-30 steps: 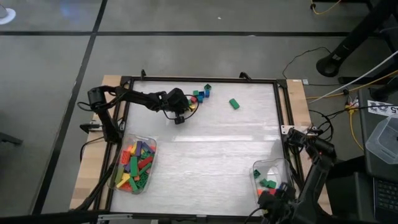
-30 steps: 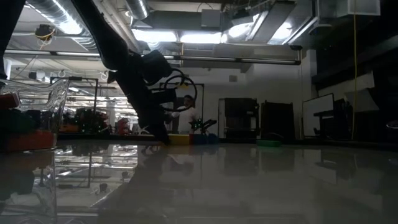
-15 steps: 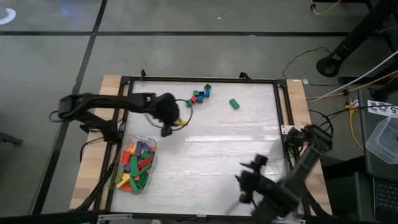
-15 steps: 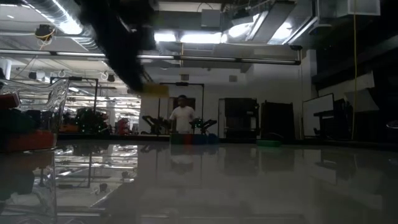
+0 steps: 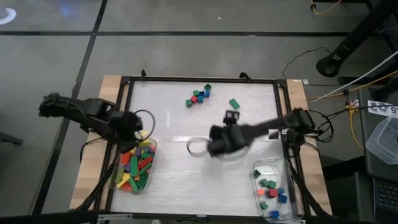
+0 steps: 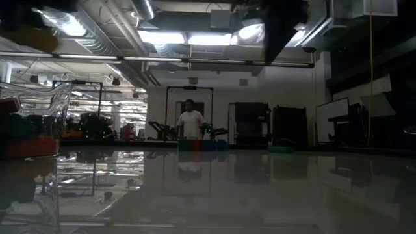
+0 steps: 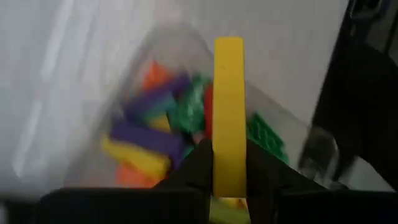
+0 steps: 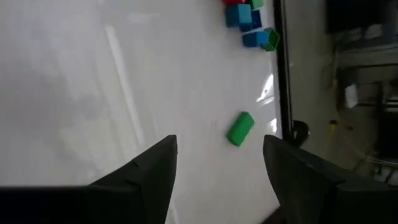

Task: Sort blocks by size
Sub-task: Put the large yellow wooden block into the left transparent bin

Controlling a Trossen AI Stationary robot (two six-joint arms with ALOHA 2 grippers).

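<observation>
The white bench (image 5: 199,155) is seen from above, framed in black, with both arms at work over it. At its near left corner a clear tub (image 5: 133,167) is heaped with long blocks (image 5: 138,163) in green, red, yellow and purple; at the near right corner a second tub (image 5: 272,188) is seen with a few short blocks (image 5: 268,185) in it. Near the far edge a small cluster of loose blocks (image 5: 199,96) is left unsorted, and a lone green block (image 5: 234,104) lies just to its right, apart from it.

The left pincer (image 7: 229,163) is held over the left tub's far end, clenched on a long yellow block (image 7: 228,115) that stands out straight from between its fingers. The drop-off of a long piece is judged to be the step in hand. A release is called for next, with the block kept over the tub's mouth so that it falls inside the rim.

The right pincer (image 8: 217,163) is carried out over mid-bench, jaws spread and nothing between them, the green block lying ahead of it. A reach and descent onto that block would seem to be wanted there.
</observation>
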